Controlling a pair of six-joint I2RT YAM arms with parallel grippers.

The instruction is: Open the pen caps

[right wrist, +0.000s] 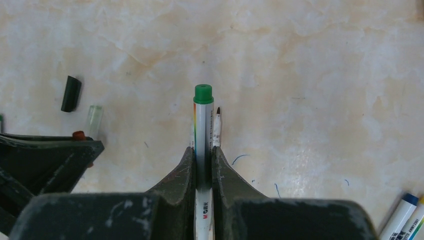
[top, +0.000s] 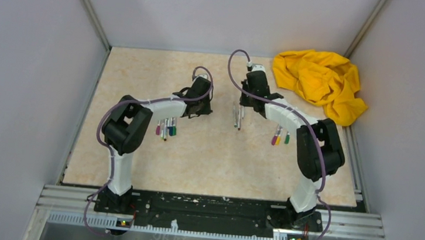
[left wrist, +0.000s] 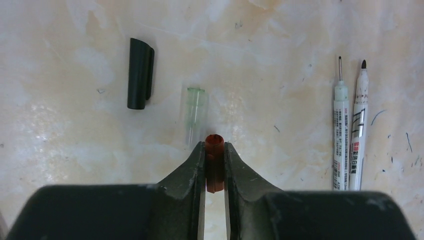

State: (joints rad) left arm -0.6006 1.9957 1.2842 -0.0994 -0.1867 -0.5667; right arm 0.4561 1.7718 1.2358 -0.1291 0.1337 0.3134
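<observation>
Top external view: beige worktop (top: 212, 161), two arms reaching from the near edge toward its middle; crumpled yellow cloth (top: 319, 83) in the far right corner.
Left tool (left wrist: 215, 146): closed on the red cap (left wrist: 215, 165), one finger pressed to each side, open end of the cap pointing away from the wrist.
Right tool (right wrist: 203, 155): clamped on a white pen (right wrist: 203, 125), gripped along the barrel, green end pointing away from the wrist.
Loose caps: dark cap (left wrist: 140, 73) and clear greenish cap (left wrist: 194, 115) lying flat on the worktop left of its middle, apart from each other; clear one just ahead of the left tool's tips, dark one further off to the side.
Bare pens: pair of white pens (left wrist: 341, 135) lying side by side and touching, tips uncovered, near the worktop's middle, well apart from the loose caps.
Other pens: left bunch (top: 166, 128) beside the left forearm, right bunch (top: 280, 138) beside the right forearm, coloured ends toward the near edge; too small to tell caps from end plugs.
</observation>
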